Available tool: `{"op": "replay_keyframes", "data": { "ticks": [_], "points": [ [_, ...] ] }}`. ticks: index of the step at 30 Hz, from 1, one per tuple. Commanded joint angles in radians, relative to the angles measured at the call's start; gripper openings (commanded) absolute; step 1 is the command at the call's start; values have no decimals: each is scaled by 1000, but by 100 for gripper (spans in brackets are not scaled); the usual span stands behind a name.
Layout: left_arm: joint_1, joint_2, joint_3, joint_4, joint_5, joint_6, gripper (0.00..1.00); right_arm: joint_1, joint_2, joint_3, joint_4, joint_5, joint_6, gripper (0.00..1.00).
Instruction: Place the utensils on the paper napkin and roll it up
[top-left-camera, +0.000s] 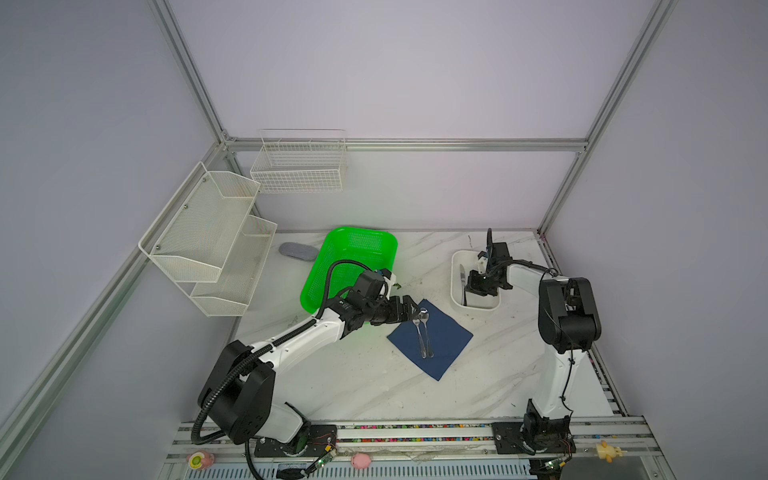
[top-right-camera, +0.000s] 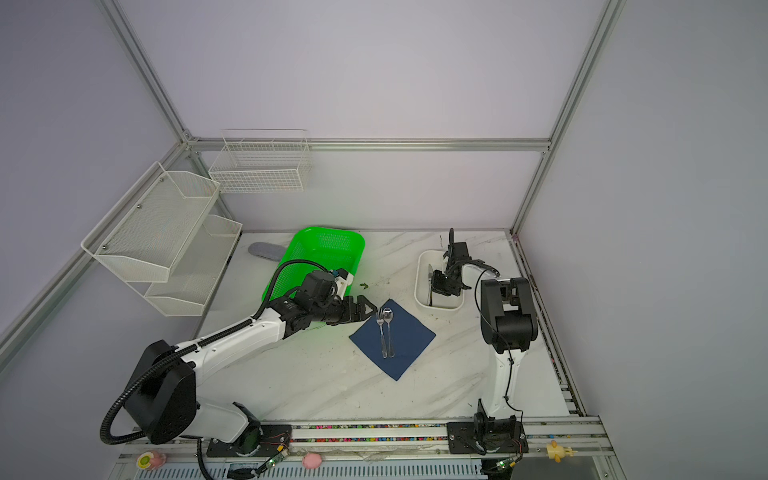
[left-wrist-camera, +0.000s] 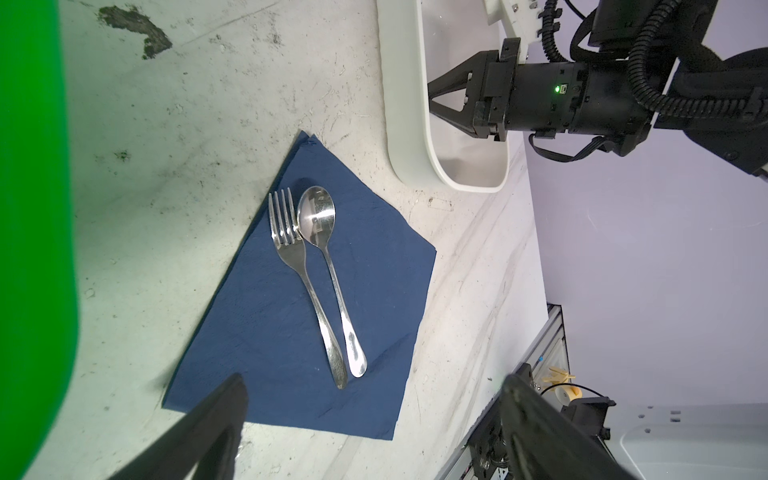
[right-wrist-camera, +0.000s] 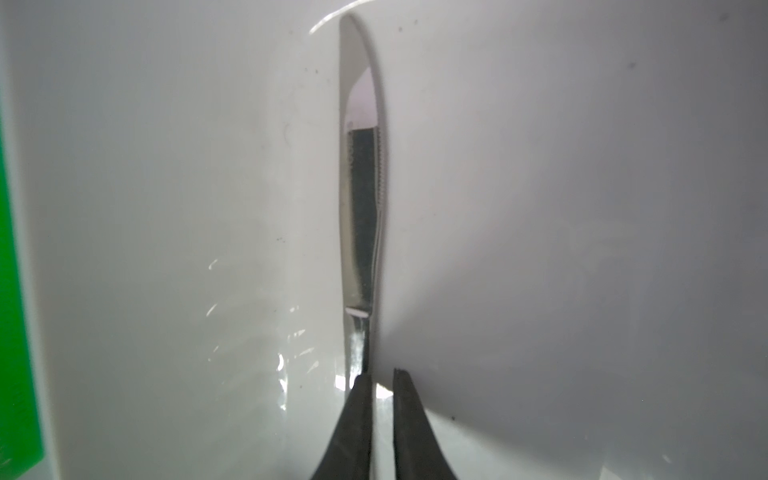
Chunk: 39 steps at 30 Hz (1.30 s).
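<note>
Left gripper (top-left-camera: 414, 312) is spread wide with nothing in it, hanging over the far left edge of the paper napkin (left-wrist-camera: 257, 332). Napkin is laid out flat on the marble table (top-left-camera: 374, 382), turned like a diamond with one corner pointing back at the robot's side. Fork (left-wrist-camera: 309, 299) and spoon (left-wrist-camera: 338, 299) are both on it, side by side, handles toward the near corner and heads away, right by that left gripper, and the fork tines touch the spoon bowl. Further back on the right, the right gripper (right-wrist-camera: 381, 373) is down inside the white tray (top-left-camera: 478, 306), where the knife (right-wrist-camera: 361, 208) lies flat on the tray floor. Its jaws are nearly together, just a slim gap between the tips. The knife handle disappears behind one fingertip, so honestly can't tell if it's actually got a grip on it. Green basket (top-left-camera: 357, 249) sits at the back left, partly behind the left arm, apart from the napkin.
</note>
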<state>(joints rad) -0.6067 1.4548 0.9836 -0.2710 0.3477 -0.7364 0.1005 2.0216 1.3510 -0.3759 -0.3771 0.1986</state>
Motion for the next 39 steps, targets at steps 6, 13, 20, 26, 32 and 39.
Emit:
{"op": "replay_keyframes", "data": {
  "ticks": [6,13,20,26,32,39],
  "points": [
    [5,-28,24,9,11,23,94,-5,95,36,20,-45,53,20],
    [5,-24,24,6,10,25,94,10,129,22,-20,14,48,17],
    [5,-24,26,6,12,25,94,75,156,51,-71,237,45,9],
    [5,-30,26,2,10,23,94,93,148,67,-67,218,44,9],
    [5,-32,25,1,10,23,94,115,142,132,-162,179,18,18],
    [5,-32,24,1,12,23,94,145,131,204,-281,283,3,27]
  ]
}}
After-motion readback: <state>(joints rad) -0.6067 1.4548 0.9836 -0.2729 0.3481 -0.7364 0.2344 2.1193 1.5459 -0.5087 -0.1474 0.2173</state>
